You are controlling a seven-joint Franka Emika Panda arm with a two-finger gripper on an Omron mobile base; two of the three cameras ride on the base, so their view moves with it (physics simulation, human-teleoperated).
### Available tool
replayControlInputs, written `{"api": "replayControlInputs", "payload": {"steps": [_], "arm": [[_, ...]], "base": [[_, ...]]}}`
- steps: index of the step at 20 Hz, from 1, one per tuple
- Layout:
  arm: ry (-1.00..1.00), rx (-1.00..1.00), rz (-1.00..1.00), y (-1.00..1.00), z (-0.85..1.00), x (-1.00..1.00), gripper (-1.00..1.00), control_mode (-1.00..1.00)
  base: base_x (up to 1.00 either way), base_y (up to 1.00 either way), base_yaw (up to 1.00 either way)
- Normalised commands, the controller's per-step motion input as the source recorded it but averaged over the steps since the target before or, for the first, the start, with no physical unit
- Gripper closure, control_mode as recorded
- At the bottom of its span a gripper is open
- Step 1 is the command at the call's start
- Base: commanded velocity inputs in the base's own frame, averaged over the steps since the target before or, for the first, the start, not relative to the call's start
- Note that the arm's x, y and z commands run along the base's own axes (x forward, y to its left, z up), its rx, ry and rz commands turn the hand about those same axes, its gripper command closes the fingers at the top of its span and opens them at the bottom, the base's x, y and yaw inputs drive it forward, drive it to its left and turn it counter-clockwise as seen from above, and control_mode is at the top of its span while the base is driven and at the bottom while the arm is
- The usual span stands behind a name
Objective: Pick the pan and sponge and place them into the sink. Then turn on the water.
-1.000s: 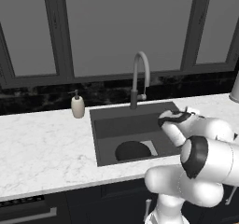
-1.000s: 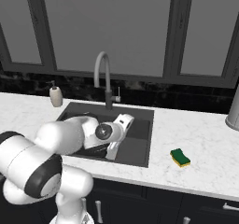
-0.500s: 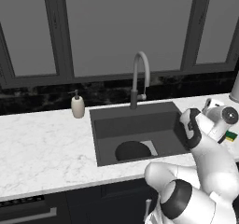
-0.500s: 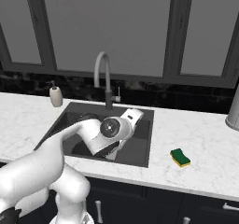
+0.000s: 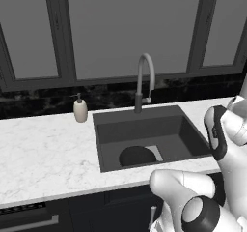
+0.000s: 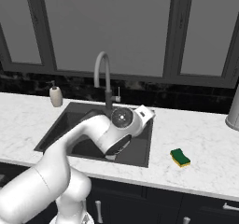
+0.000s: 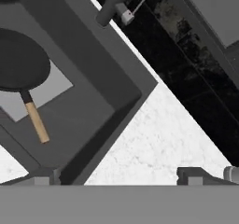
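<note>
pan: round black wooden-handled frying pan (image 7: 21,69) in dark-grey sink (image 5: 188,129) | sponge: yellow-green sponge (image 6: 179,157) on counter, right of sink | gripper (image 7: 121,175): jaws wide, empty | advice: descend straight over sponge, clamp its short sides

matt black pan (image 7: 21,62), wooden handle (image 7: 36,122); white marble counter (image 5: 43,153).

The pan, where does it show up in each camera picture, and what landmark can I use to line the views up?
Left base view: the pan lies on the sink floor, lower middle, over the pale drain plate.
Right base view: I can't make it out; the arm covers much of the basin.
Hand view: upper left, wooden handle pointing down the picture.
Shared landmark: the curved faucet, behind the sink.
</note>
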Motion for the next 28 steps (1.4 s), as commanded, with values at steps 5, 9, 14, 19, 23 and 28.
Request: {"api": "replayControlInputs", "payload": {"steps": [5,9,14,19,23,28], "arm": [[0.25,0.17,-0.19,-0.20,0.00,-0.01,-1.00,-1.00],[0.23,0.27,-0.12,-0.41,0.00,-0.02,-1.00,-1.00],[0.14,0.17,-0.03,-0.53,0.00,-0.05,-1.00,-1.00],[0.06,0.00,-0.07,-0.20,-0.03,-0.01,-1.00,-1.00],[0.05,0.00,-0.14,-0.19,-0.20,0.00,-1.00,-1.00],[0.07,0.00,-0.09,-0.29,-0.30,0.02,-1.00,-1.00]], "base": [[0.00,0.00,0.00],[0.00,0.00,0.00],[0.00,0.00,0.00],[0.00,0.00,0.00],[0.00,0.00,0.00],[0.00,0.00,0.00]]}}
